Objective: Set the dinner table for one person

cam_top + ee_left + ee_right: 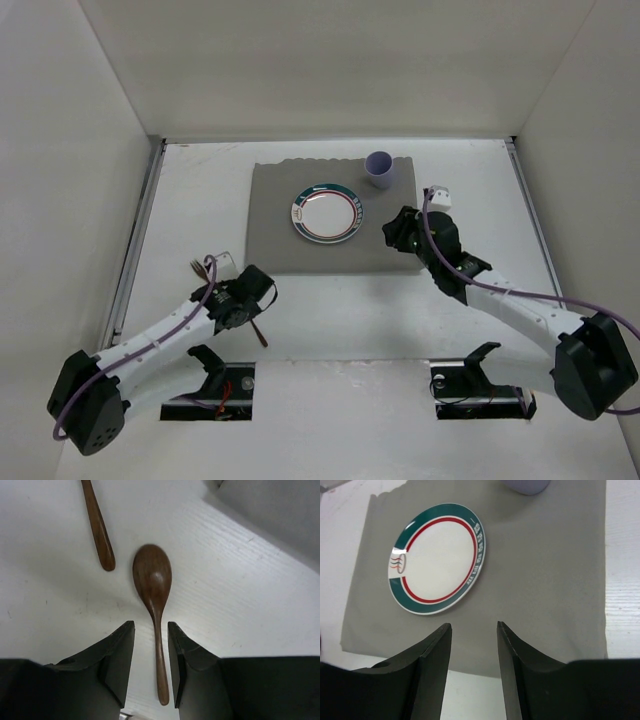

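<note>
From above I have the dinner table filling the whole floor of the booth, white and flat, with both arms reaching out over it from the near edge.

On the left, my left gripper sits low over bare table, just off the near left corner of the grey mat. Its wrist camera shows the jaws spread, with the thin handle of a wooden spoon running between them. A sliver of white shows on each side of the handle, so nothing is pinched. The spoon lies flat on the table, bowl pointing away from the fingers. Beside the bowl, to its left in that view and not touching it, is the rounded end of a second wooden handle; the rest runs out of frame.

In the middle, the mat carries a plate with a green and red rim, and a purple cup stands at the mat's far right corner.

On the right, my right gripper hangs above the mat's near right part, jaws spread and empty, plate ahead of them.
</note>
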{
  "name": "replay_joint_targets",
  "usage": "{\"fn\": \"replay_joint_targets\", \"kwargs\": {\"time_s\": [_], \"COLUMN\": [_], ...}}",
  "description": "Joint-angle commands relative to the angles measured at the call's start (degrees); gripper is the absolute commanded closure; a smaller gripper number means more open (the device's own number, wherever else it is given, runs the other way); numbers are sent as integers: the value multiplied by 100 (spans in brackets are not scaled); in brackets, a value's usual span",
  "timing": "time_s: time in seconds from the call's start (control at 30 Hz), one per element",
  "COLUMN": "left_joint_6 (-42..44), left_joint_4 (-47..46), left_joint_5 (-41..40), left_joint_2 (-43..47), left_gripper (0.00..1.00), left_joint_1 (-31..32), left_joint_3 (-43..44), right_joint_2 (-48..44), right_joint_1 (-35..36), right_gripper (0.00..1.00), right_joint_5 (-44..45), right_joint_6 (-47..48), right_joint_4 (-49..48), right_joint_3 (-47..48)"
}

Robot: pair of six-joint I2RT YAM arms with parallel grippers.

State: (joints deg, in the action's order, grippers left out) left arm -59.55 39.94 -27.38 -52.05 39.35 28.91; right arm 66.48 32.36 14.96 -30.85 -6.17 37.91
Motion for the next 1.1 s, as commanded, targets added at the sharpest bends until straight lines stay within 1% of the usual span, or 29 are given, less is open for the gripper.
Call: {"fn": "replay_joint_targets", "kwargs": {"time_s": [0.0,0.1,0.2,0.47,0.73,0.9,1.03,1.07], "left_joint_6": [-583,-882,-953,-962,-945,-848,-927,-927], "left_joint_4": [567,471,286,49,-57,-189,-171,-189], "left_joint_5": [171,136,92,118,-13,-189,-84,-75], "left_joint_2": [-208,-393,-516,-964,-833,-938,-1026,-1018], "left_gripper": [70,70,71,80,90,90,84,84], "left_joint_1": [383,656,745,797,736,806,868,876], "left_joint_3": [186,116,-7,-25,-122,-96,-43,-43], "right_joint_2": [14,198,252,-12,-144,-363,-425,-434], "right_joint_1": [64,178,248,302,258,196,152,152], "right_gripper": [52,53,53,52,52,52,51,51], "right_joint_5": [-169,-187,-204,-187,-213,-204,-213,-213], "right_joint_6": [-167,-184,-193,-193,-237,-237,-237,-237], "right_joint_4": [-780,-789,-789,-798,-798,-762,-736,-719], "right_joint_3": [-82,-91,-65,-161,-223,-284,-302,-302]}}
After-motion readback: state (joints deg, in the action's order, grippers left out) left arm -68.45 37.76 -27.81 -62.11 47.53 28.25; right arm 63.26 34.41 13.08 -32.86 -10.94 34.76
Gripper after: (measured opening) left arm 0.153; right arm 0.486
